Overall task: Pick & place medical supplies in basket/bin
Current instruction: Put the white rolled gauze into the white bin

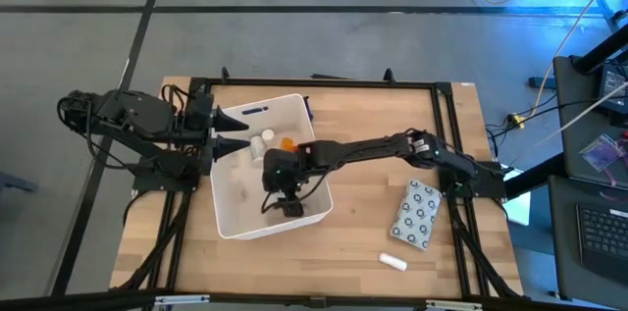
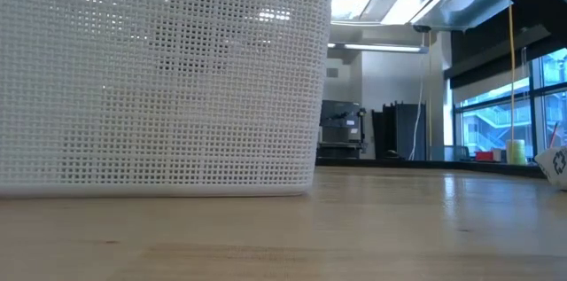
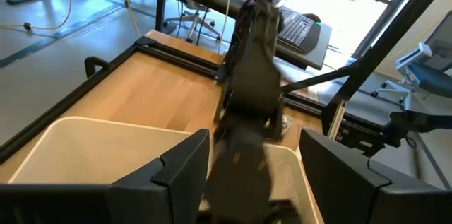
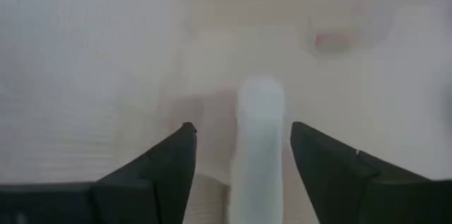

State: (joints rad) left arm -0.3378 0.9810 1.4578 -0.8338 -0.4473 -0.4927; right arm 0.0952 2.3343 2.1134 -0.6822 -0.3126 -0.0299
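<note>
The white basket [image 1: 228, 215] stands on the wooden table, left of the middle. A white bottle [image 1: 263, 139] and an orange pill bottle [image 1: 287, 141] lie in its far part. My right gripper [image 1: 283, 203] reaches down into the basket and is open. A blurred white tube [image 4: 260, 146] shows between its fingers with a gap on each side. My left gripper [image 1: 235, 132] waits open above the basket's left rim. On the table to the right lie a dotted white packet [image 1: 416, 214] and a white tube [image 1: 393, 261].
The right arm [image 3: 251, 75] stretches across the basket from the table's right side. A black frame [image 1: 324, 81] runs round the table. In the low view the basket's mesh wall [image 2: 159, 77] fills the left half. Bare wood lies between the basket and the packet.
</note>
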